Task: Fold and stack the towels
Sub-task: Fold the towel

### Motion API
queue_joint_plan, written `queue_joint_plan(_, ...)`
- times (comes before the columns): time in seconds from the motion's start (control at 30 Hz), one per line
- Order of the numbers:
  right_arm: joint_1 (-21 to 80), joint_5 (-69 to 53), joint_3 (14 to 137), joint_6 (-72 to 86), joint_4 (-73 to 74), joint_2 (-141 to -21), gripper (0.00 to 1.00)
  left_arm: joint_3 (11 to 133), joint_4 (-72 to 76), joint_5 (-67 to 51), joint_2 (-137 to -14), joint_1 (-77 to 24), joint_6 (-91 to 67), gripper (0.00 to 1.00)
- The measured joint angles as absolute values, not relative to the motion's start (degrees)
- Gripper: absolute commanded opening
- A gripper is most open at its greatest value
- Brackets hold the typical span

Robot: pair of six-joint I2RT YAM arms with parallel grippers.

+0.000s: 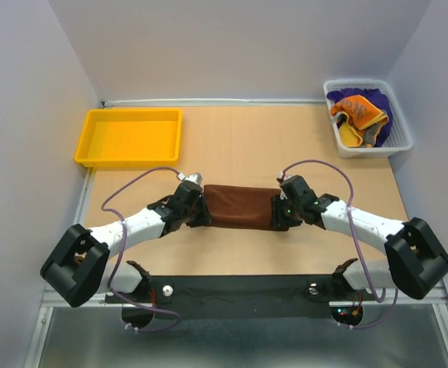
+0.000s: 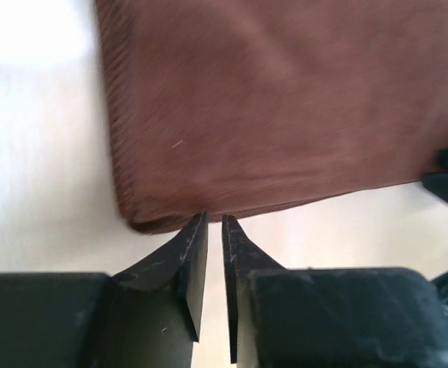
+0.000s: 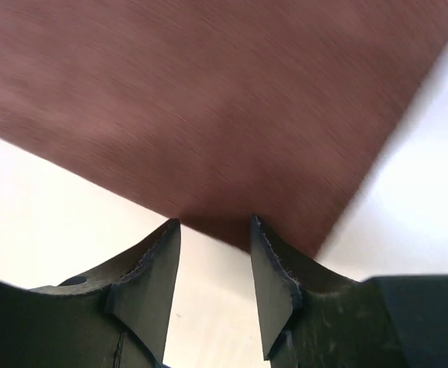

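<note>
While the arms reached inward, the wooden table (image 1: 239,146) lay broad beneath them. The yellow tray (image 1: 86,147) sat at its far left corner and the white mesh basket (image 1: 402,142) at the far right, with a purple towel (image 1: 379,101) and an orange towel (image 1: 359,112) bundled inside. The brown towel (image 1: 239,205) lay folded into a flat band on the table's middle, between the two grippers. The left gripper (image 2: 215,218) had its fingers drawn almost together, tips at the towel's folded edge; whether they nipped cloth could not be told. The right gripper (image 3: 215,222) stood with its jaws parted at the towel's other end.
</note>
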State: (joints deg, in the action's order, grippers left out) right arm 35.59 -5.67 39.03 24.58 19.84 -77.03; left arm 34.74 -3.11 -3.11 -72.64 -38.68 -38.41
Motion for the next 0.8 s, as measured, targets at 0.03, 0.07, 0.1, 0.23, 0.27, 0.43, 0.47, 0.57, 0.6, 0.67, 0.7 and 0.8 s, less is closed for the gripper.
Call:
queue_joint_plan(0.03,35.6,-4.5,37.3,25.7,19.8,-75.4,0.46,32.2,-1.9,-3.0,-72.4,-38.7,-39.9,0.23)
queue_joint_plan(0.07,35.6,-3.6,36.1,26.7,19.9,-73.9,0.45,30.5,-0.8,-3.0,-72.1,-38.7,-41.0,0.22)
queue_joint_plan(0.1,35.6,-2.4,34.7,28.0,19.3,-72.6,0.44,28.6,0.2,-3.0,-71.6,-38.7,-42.3,0.2)
queue_joint_plan(0.23,35.6,1.7,31.2,33.0,18.3,-69.3,0.43,21.9,4.1,-3.0,-67.7,-38.6,-47.9,0.17)
queue_joint_plan(0.27,35.3,2.4,30.6,33.9,18.0,-68.6,0.43,20.7,4.6,-2.9,-66.3,-38.6,-49.0,0.17)
queue_joint_plan(0.43,34.4,5.9,30.1,35.5,18.1,-64.7,0.44,17.9,3.1,-2.0,-56.2,-38.6,-53.2,0.37)
queue_joint_plan(0.47,34.2,6.0,30.4,35.4,18.3,-64.5,0.45,18.2,3.0,-1.6,-54.4,-38.6,-53.5,0.41)
queue_joint_plan(0.57,34.2,5.9,32.7,34.3,18.4,-64.8,0.45,20.7,1.4,0.1,-51.5,-38.6,-54.0,0.55)
queue_joint_plan(0.6,34.2,5.7,34.1,33.8,18.4,-65.3,0.45,21.5,1.3,0.7,-51.4,-38.6,-54.0,0.55)
queue_joint_plan(0.67,34.2,5.4,36.4,33.1,17.9,-66.6,0.45,23.5,1.3,2.3,-52.2,-38.6,-54.2,0.55)
queue_joint_plan(0.7,34.2,5.2,37.3,32.9,17.4,-67.2,0.45,24.3,1.5,3.2,-53.1,-38.6,-54.2,0.54)
queue_joint_plan(0.8,34.2,4.6,39.5,32.1,15.3,-70.1,0.45,24.9,2.3,5.5,-57.0,-38.6,-54.6,0.4)
